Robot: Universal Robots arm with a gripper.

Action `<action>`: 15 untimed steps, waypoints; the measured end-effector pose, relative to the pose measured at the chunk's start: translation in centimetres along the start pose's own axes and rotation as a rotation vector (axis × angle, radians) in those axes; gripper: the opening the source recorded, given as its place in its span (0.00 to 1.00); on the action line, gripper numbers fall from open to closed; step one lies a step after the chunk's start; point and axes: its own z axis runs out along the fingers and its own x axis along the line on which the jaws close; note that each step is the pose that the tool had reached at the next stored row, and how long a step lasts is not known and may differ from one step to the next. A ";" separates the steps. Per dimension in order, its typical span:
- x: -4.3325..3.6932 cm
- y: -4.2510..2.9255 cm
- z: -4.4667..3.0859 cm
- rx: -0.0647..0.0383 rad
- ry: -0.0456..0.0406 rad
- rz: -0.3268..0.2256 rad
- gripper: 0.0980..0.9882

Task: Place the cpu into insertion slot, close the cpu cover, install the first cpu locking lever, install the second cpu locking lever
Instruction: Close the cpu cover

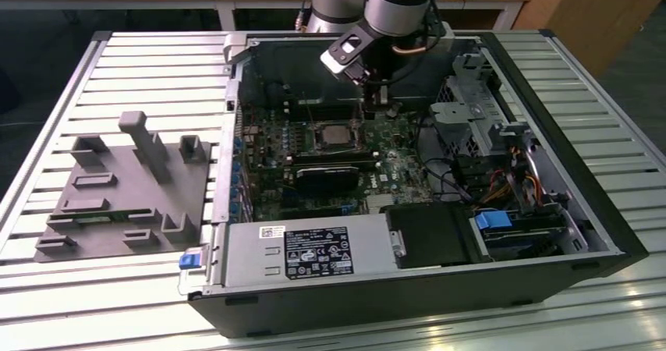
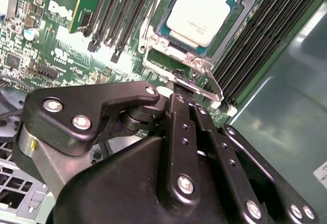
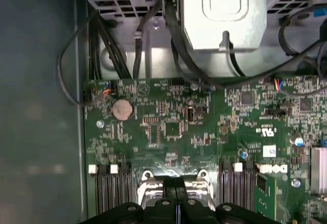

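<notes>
The cpu (image 1: 335, 136) sits a little above and left of the centre of the exterior view, flat in the slot (image 2: 176, 44) on the green board (image 1: 406, 171) inside the open case (image 1: 582, 187). In the second wrist view the cpu (image 2: 198, 10) is a small square chip with a pale silvery-beige metal top and rounded corners. It carries faint print, and a thin blue-green edge shows all round it. The cover (image 2: 168, 49), a thin silvery frame, stands raised at one side of the chip, leaving the chip uncovered. Long black memory slots (image 2: 255, 35) run along both sides of it.

The gripper (image 1: 377, 101) hangs from the arm at the upper middle of the exterior view, just above and to the right of the cpu. In the second wrist view the gripper (image 2: 177, 83) has its two black fingers (image 2: 176, 122) pressed together with no gap between them, and their tips are right at the edge of the cover. A thin silvery lever (image 2: 212, 89) runs out slantwise from just beside the tips; I cannot tell whether the tips pinch it or only touch it. In the first wrist view the gripper (image 3: 176, 182) points at the middle of the cover's edge, with the frame's two silvery corners to either side of it. Beyond it the board carries a round coin cell (image 3: 122, 109).

On the exterior view's left a grey fixture (image 1: 125, 187) rests on the slatted table (image 1: 156, 62), well apart from the case.
</notes>
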 end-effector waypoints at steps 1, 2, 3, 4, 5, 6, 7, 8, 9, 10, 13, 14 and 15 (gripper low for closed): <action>-0.01 -0.14 0.01 0.000 0.0001 0.000 0.00; -0.01 -0.27 0.01 -0.001 0.0001 0.000 0.00; -0.02 -0.37 0.02 -0.001 0.0002 0.000 0.00; -0.02 -0.44 0.02 -0.001 0.0001 0.000 0.00; -0.02 -0.51 0.02 -0.001 0.0001 0.000 0.00; -0.02 -0.56 0.03 -0.001 0.0001 0.000 0.00; -0.03 -0.62 0.03 -0.001 0.0001 0.000 0.00; -0.03 -0.67 0.03 -0.001 0.0002 0.000 0.00; -0.03 -0.73 0.04 -0.002 0.0001 0.000 0.00; -0.03 -0.77 0.04 -0.002 0.0001 0.000 0.00; -0.04 -0.95 0.05 -0.002 0.0002 0.000 0.00; -0.04 -1.04 0.06 -0.002 0.0002 0.000 0.00; -0.05 -1.18 0.08 -0.002 0.0002 0.000 0.00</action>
